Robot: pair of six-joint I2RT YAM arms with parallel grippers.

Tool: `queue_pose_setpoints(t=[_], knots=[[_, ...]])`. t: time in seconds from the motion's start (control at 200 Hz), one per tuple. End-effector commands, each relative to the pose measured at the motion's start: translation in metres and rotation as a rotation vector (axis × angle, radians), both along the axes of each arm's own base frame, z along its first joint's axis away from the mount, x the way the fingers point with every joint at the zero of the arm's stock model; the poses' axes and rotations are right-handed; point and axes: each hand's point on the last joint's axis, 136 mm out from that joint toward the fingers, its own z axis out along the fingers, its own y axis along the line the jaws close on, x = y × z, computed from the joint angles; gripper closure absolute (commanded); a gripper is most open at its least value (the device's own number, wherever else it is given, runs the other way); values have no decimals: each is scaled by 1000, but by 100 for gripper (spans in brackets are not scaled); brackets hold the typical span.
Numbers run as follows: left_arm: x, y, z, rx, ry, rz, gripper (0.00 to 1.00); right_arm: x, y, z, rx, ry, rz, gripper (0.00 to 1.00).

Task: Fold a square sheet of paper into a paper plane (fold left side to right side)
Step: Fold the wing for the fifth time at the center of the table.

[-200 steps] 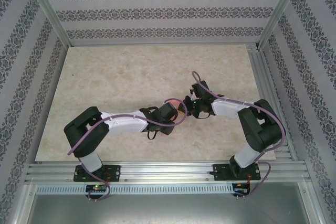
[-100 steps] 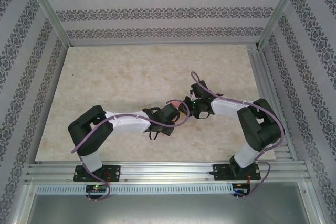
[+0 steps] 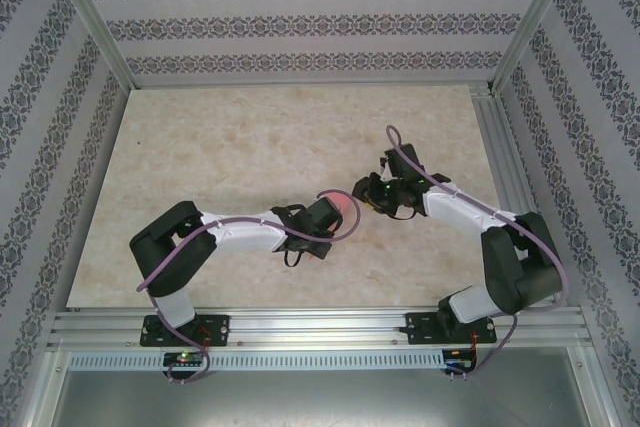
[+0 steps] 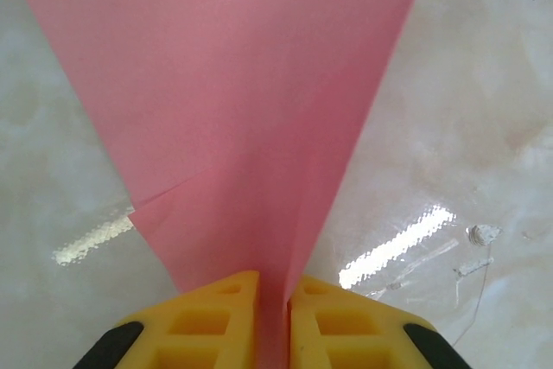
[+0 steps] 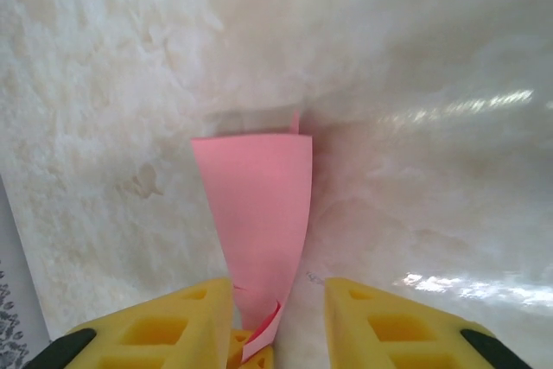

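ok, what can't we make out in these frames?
- Top external: paper too small; folds unreadable.
- Left wrist: paper's wide end cut off by top edge; tip hidden inside left gripper.
- Right wrist: paper's near tip sits at bottom edge inside left gripper; contact unclear.

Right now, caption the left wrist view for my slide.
Left gripper clamps the folded pink paper at its narrow end.

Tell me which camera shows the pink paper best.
Left wrist: the paper spreads large across it, creases clear, pinched in the left gripper. Right wrist shows a narrower strip of it ahead of the open right gripper. Top external gives a small pink patch between the arms.
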Motion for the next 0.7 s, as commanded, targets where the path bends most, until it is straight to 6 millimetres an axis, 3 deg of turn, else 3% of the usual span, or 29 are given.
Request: queue_pose_setpoints(t=[0.0,0.125,0.3,0.694], knots=[[-1,-1,4,-80,38,26,84,-11,-15,-6,-53,-14,31,66],[4,-3,12,-175,68,41,86,-19,-13,-10,-37,-32,69,64],[9,-6,19,-307,117,63,89,-31,5,-17,25,-65,133,52],[22,-1,34,-518,175,148,96,-26,56,-29,60,-90,194,56]])
